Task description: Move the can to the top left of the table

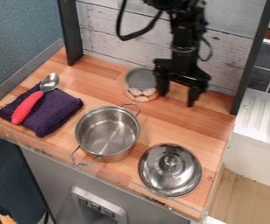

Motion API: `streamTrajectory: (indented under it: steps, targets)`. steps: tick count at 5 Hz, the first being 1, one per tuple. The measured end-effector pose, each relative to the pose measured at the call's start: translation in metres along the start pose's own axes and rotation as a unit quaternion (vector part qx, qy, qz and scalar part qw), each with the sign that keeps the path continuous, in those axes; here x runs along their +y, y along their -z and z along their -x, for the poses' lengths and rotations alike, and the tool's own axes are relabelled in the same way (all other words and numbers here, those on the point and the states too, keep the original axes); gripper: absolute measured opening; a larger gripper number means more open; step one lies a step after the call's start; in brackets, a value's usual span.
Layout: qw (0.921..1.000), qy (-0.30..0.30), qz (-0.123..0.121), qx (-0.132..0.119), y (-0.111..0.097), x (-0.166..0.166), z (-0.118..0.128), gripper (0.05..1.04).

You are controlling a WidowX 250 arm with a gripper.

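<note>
Can (142,82), upright w/ grey top and pale patterned lower part, on wooden tabletop (105,83) at approx. 12 o'clk, nr the back wall (108,35). Gripper (177,99) (blk) at approx. 2 o'clk from view ctr., pointing down, just beside the can at the can's 3 to 4 o'clk side. Claw parted, w/ a wide gap btwn fingertips; nearer finger overlapping the can's edge in this view, contact impossible to tell. Arm (187,33) descending from the top edge at approx. 1 o'clk, w/ blk cable (121,26) looped at its 9 o'clk side.

Pot (105,133), metal, approx. 7 to 8 o'clk from ctr., upright, w/ wire hdls at its own 1 and 7 o'clk. Lid (170,169), shiny, knob up, at approx. 5 o'clk, apart from the pot. Cloth (58,109), dk purple, folded, at approx. 9 o'clk. Spoon (27,107), red hdl lying across the cloth, metal bowl twd 1 o'clk, hdl end twd 7 o'clk.

Surroundings: blk posts (70,33) at approx. 11 and 2 o'clk; white ribbed basin unit (260,118) at approx. 3 o'clk, beyond the tabletop; grey control panel (99,205) at approx. 7 o'clk, below the tabletop's front edge.
</note>
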State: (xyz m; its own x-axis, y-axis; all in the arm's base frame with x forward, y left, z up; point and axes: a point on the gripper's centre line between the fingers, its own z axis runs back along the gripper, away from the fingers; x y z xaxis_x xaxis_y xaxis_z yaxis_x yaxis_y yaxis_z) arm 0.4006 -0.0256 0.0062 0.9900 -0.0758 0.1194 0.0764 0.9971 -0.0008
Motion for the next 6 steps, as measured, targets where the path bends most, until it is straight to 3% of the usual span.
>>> streamTrajectory:
  steps: [1, 2, 4, 6]
  targets:
    - [0.9995, -0.03, -0.009, 0.008, 0.005, 0.021, 0.008, 1.001]
    - [0.9979, -0.06, -0.023, 0.0, -0.005, 0.05, 0.014, 1.001]
    - [0.9955, -0.077, -0.056, 0.004, -0.017, 0.088, 0.027, 1.001]
    - [0.9946, -0.067, -0.074, 0.029, -0.017, 0.108, 0.039, 1.001]
